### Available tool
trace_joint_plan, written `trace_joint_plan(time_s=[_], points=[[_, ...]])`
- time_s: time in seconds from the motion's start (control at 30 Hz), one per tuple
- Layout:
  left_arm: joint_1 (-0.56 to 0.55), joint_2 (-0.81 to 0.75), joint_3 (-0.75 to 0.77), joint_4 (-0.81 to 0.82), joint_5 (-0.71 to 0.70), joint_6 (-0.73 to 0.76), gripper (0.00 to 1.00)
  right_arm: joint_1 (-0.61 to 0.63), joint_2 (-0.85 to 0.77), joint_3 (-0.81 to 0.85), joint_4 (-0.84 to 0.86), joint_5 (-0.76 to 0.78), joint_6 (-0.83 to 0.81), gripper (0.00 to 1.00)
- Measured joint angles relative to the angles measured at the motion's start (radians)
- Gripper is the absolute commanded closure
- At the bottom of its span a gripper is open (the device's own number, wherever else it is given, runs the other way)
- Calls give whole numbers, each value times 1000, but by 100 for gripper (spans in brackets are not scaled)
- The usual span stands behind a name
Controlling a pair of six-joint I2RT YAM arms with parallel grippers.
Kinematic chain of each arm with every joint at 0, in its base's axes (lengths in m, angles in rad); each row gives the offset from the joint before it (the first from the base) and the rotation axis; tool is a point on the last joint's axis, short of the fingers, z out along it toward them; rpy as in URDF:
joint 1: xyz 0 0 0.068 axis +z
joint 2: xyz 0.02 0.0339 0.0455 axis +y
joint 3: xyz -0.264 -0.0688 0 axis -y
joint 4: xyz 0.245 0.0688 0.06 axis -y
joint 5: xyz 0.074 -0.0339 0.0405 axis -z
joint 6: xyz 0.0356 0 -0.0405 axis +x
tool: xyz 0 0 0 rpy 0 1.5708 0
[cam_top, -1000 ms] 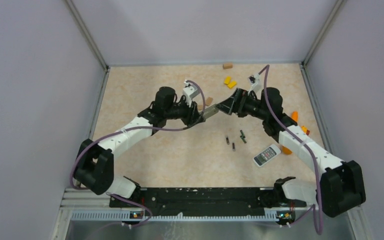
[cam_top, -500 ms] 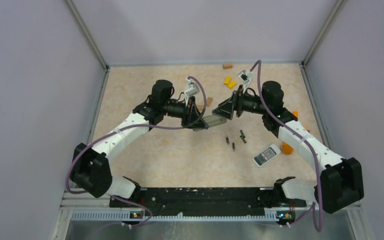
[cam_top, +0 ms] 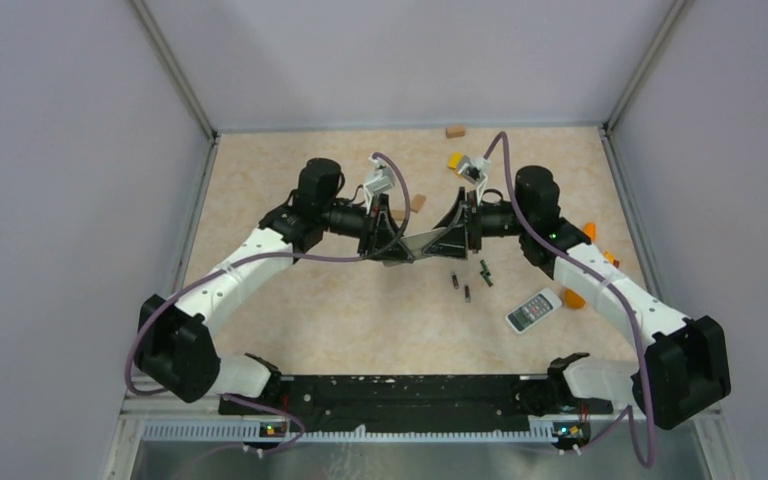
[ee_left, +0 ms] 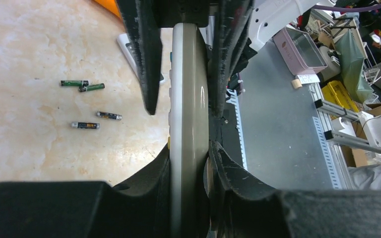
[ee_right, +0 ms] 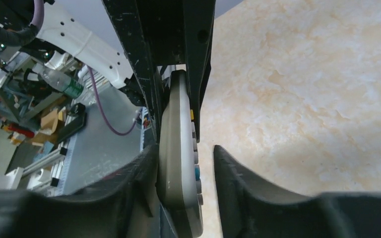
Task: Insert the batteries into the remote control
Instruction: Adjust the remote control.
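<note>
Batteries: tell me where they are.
Top view: four batteries lie loose on the table right of centre, between the held grey remote and the white remote.

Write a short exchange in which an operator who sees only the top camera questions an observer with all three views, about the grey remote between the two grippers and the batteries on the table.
Operator: From above, the right gripper meets the grey remote. Is it clamped?
Observer: No. In the right wrist view, one finger stands apart from the remote's button side.
Operator: How many batteries are there? I can't count them from here.
Observer: Four. The left wrist view shows them lying loose on the table.
</note>
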Motion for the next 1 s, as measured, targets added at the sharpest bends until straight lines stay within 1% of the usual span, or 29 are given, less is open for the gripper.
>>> trace_joint_plan(time_s=[0.03, 0.07, 0.1, 0.13, 0.2, 0.23, 0.27, 0.33, 0.4, 0.43, 0.47, 0.53, 0.63, 0.73, 0.9, 1.0], points=[[0, -4, 0, -3, 2, 0, 70, 2, 0, 0, -4, -3, -8, 82], [0, -8, 0, -7, -2, 0, 62, 1, 0, 3, -11, -14, -4, 93], [0, -11, 0, -13, -5, -4, 53, 3, 0, 6, -11, -19, -12, 100], [1, -13, 0, -17, 2, -6, 42, 3, -2, 10, -9, -26, -18, 100], [2, -24, 0, -9, -4, -22, 26, 3, -4, 16, -8, -20, -2, 100], [3, -33, 0, 3, -14, -49, 25, 3, -5, 17, 0, -9, 8, 100], [5, -41, -1, 22, -27, -80, 24, 3, -6, 17, 7, 2, 15, 100], [11, -62, -12, 108, -64, -199, 24, 3, -9, 17, 32, 33, 52, 100], [25, -90, -47, 242, -86, -353, 24, 3, -16, 17, 68, 53, 96, 100], [32, -108, -82, 358, -93, -462, 24, 3, -20, 17, 100, 62, 129, 100], [42, -113, -97, 410, -95, -518, 25, 3, -26, 17, 135, 70, 163, 100], [56, -116, -137, 552, -103, -641, 28, 3, -37, 17, 195, 83, 218, 100], [76, -116, -184, 723, -116, -802, 38, 3, -46, 21, 259, 99, 294, 100], [88, -116, -193, 824, -124, -896, 44, 3, -46, 33, 285, 114, 353, 100], [107, -117, -194, 946, -126, -987, 43, 3, -45, 39, 313, 133, 412, 100], [114, -129, -212, 986, -126, -1013, 50, 3, -45, 39, 325, 138, 439, 100]])
